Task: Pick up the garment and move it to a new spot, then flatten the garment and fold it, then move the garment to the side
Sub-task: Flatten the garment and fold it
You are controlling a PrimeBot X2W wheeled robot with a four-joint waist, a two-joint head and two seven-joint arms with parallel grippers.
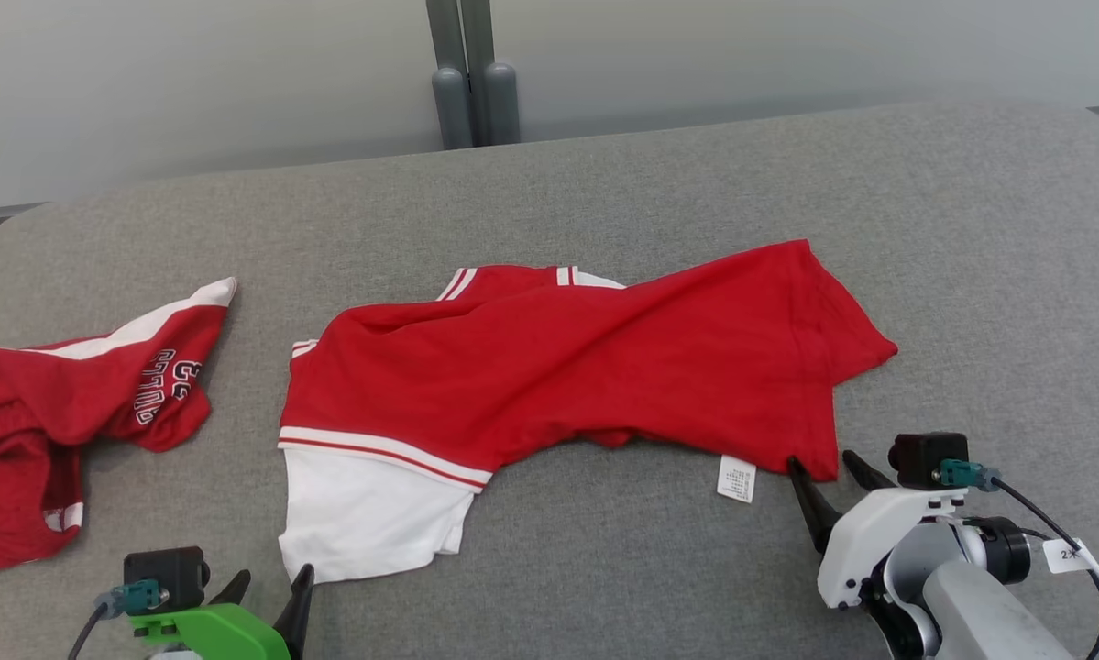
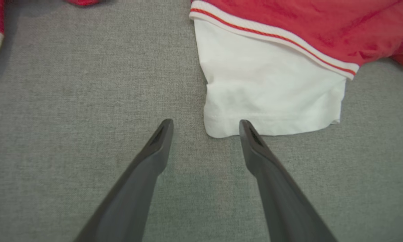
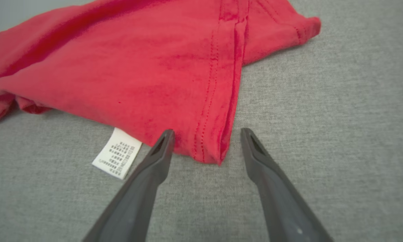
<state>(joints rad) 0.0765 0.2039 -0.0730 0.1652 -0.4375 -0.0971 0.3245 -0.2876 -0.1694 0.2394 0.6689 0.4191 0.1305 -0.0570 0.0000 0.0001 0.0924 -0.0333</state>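
Second red shirt (image 1: 72, 403) cut by left edge, care label (image 1: 737, 478) on garment (image 1: 558, 367) unreadably small

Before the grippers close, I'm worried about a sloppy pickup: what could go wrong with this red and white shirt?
1. The left gripper brackets only a corner of the white sleeve; a shallow pinch may slip.
2. The right gripper sits at the folded red hem corner and might catch one layer, leaving twists.
3. The other red garment lies nearby on the left; dragging could snag it.
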